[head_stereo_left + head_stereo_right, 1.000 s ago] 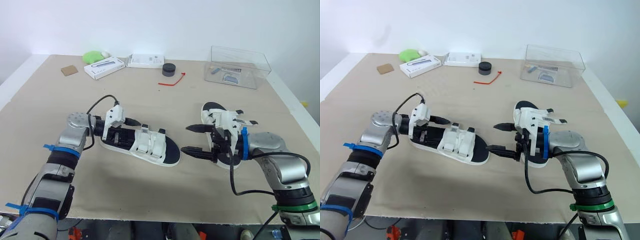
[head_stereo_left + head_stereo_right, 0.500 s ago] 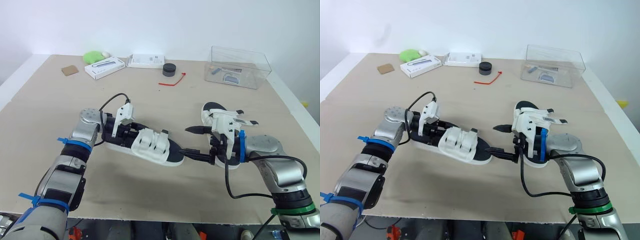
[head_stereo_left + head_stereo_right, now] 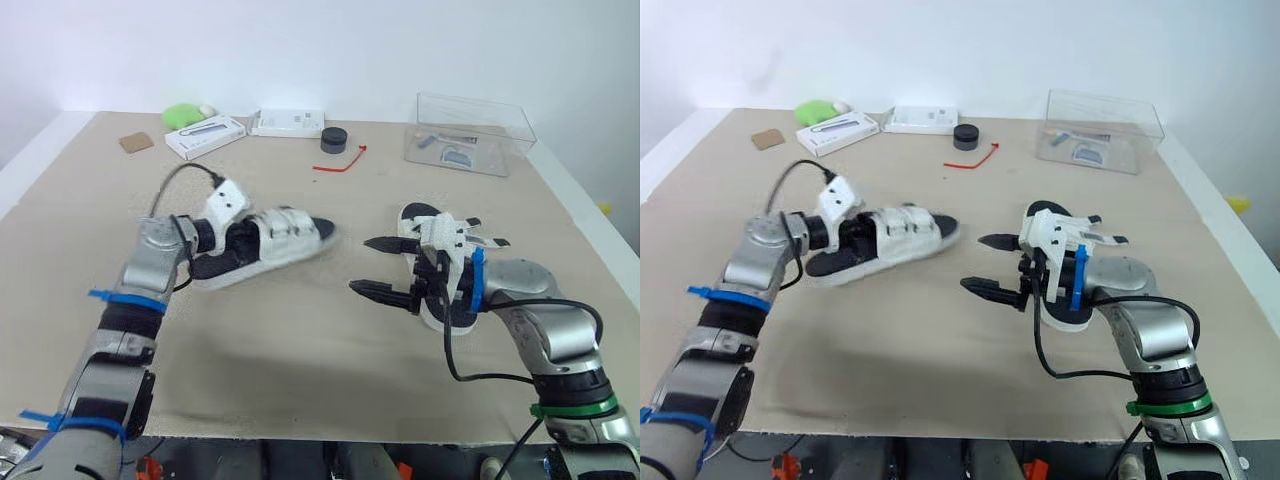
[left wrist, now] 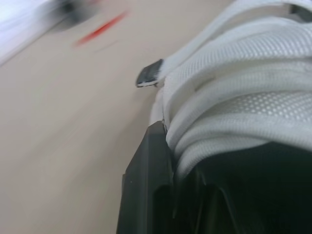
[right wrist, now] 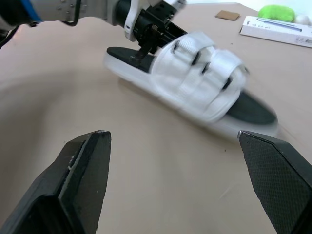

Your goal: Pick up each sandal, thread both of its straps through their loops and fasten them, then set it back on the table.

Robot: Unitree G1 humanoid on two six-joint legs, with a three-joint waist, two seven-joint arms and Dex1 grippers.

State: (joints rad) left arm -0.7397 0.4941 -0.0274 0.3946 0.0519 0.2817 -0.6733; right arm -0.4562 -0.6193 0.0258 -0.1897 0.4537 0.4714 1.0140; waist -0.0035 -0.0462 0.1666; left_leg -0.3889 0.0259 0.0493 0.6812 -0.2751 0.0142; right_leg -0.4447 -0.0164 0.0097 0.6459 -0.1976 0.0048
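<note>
My left gripper (image 3: 215, 240) is shut on the side of a white sandal (image 3: 268, 240) with a black footbed. The sandal is about level, its toe end pointing to the right. Its two white straps (image 4: 243, 87) sit close against my left finger (image 4: 146, 170). The second sandal (image 3: 418, 218) lies on the table at the right, partly under my right wrist. My right gripper (image 3: 362, 265) stands open and empty between the two sandals, and the held sandal (image 5: 195, 78) lies ahead of its fingers (image 5: 83, 170).
Along the far edge of the beige table (image 3: 300, 340) are a clear plastic box (image 3: 470, 130), two white boxes (image 3: 207, 135) (image 3: 288, 122), a black round object (image 3: 333, 140), a red tie (image 3: 340, 160), a green object (image 3: 183, 113) and a brown card (image 3: 135, 143).
My left gripper has shut on the sandal's side and swung it round, turning the toe toward the far right. The right gripper has stayed open and drifted slightly left.
</note>
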